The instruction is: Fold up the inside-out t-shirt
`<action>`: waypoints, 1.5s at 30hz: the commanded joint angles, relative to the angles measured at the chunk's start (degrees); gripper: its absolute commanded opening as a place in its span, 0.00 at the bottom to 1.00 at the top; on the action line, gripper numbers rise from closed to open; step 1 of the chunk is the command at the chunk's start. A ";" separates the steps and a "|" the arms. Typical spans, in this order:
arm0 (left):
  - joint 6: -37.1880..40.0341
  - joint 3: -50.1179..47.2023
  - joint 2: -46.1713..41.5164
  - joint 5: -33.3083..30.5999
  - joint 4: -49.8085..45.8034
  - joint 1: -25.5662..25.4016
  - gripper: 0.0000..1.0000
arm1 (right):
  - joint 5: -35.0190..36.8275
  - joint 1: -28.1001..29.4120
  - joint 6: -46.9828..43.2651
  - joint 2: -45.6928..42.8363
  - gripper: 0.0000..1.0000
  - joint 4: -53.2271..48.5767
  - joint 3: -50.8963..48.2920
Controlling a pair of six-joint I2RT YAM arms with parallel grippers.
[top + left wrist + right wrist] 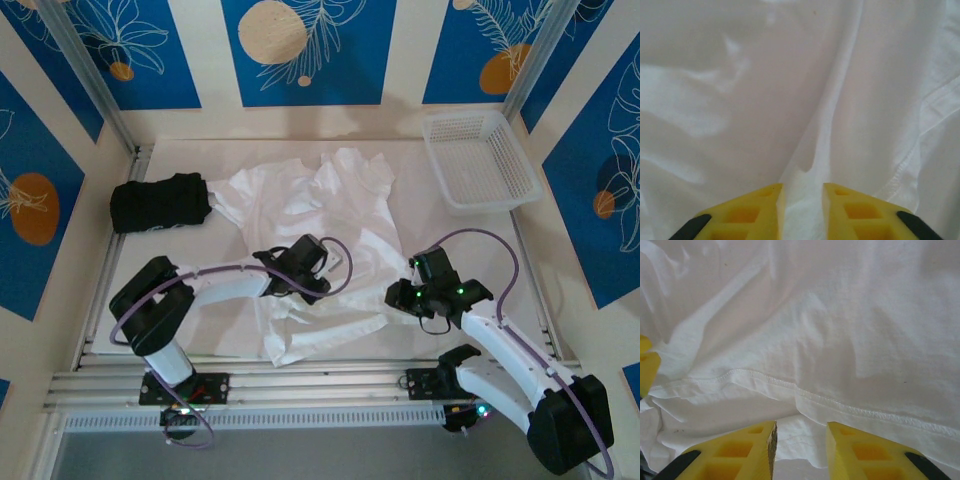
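1. Black folded garment (160,203): lay at the table's left edge, just touching the left sleeve of the t-shirt.
2. Left arm: rose from its base at the near left, bent sharply at the elbow, and stretched its forearm to the right, low over the cloth. The left gripper (322,268) pointed down onto the middle of the shirt. In the left wrist view its (802,192) yellow fingers (757,200) stood a little apart, with a raised ridge of cloth running into the gap.
3. Inside-out t-shirt (300,200): lay rumpled across the centre of the table, collar end far and hem end near, under both grippers.
4. Right arm: leaned from its base at the near right out to the right, its forearm reaching back to the left, wrist bent down. The right gripper (400,295) sat at the shirt's right edge. In the right wrist view its (801,430) fingers were partly apart just before a stitched hem (840,402); whether they pinched the cloth could not be told.
5. White basket (490,205): stood at the far right corner, apart from the shirt.
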 commanded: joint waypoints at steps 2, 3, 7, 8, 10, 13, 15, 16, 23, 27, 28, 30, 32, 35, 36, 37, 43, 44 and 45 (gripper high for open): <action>-0.46 2.40 1.94 5.59 -2.48 -0.28 0.37 | -1.41 -0.22 -0.71 -0.48 0.33 -0.18 -0.36; -0.68 2.59 1.99 6.81 -2.27 -0.46 0.40 | -1.50 -0.24 -0.63 -0.48 0.33 -0.07 -0.51; -0.75 2.34 2.41 7.51 -1.19 -1.51 0.52 | -1.63 -0.25 -0.50 -0.48 0.33 0.19 -0.70; -0.82 2.42 2.50 7.50 -1.18 -1.66 0.53 | -1.67 -0.33 -0.59 -0.56 0.33 0.22 -0.78; -1.32 2.34 2.60 7.66 -0.48 -1.93 0.55 | -1.67 -0.41 -0.63 -0.47 0.33 0.31 -0.79; -2.15 2.35 2.60 8.28 0.66 -2.46 0.56 | -1.64 -0.41 -0.81 -0.33 0.33 0.31 -0.79; -2.52 2.51 2.70 8.46 1.37 -2.98 0.57 | -1.62 -0.51 -0.88 -0.21 0.33 0.40 -0.87; -2.64 2.65 2.84 8.58 1.54 -3.22 0.58 | -1.69 -0.48 -0.90 -0.14 0.33 0.39 -0.87; -1.26 5.45 6.52 2.96 -1.48 -4.93 0.58 | -1.89 -0.60 -1.07 -0.08 0.33 0.31 -0.96; -0.74 6.65 7.29 1.09 -2.67 -5.02 0.44 | -2.05 -0.53 -1.23 -0.34 0.33 -0.02 -0.61; -0.81 6.65 6.97 1.12 -2.49 -5.03 0.37 | -2.23 -0.56 -1.46 -0.46 0.33 -0.13 -0.58; -0.99 6.35 5.34 0.82 -1.84 -4.97 0.20 | -3.23 -0.32 -3.06 -1.35 0.34 0.02 -0.38; -1.58 5.61 3.01 1.04 -0.43 -4.59 0.07 | -4.19 0.65 -4.82 -2.91 0.36 0.84 -0.44; -2.73 4.78 -0.32 3.37 0.89 -3.11 0.00 | -6.64 4.65 -8.10 -6.58 0.40 5.17 -1.16; -3.22 4.96 -1.25 4.51 0.72 -2.15 0.00 | -7.43 6.97 -9.57 -8.08 0.41 7.77 -1.67; -3.80 5.07 -1.97 5.84 0.45 -1.08 0.00 | -7.17 9.24 -10.69 -9.34 0.43 10.32 -2.47; -9.38 11.66 -3.65 17.48 -5.45 7.26 0.00 | 9.06 28.20 -26.57 -9.48 0.51 39.69 -12.32; -9.95 13.78 -3.41 19.68 -7.40 8.45 0.00 | 11.75 30.93 -31.26 -6.37 0.51 47.81 -14.62; -10.55 15.68 -3.28 21.52 -9.08 9.64 0.00 | 13.73 32.64 -34.63 -2.11 0.51 55.60 -15.84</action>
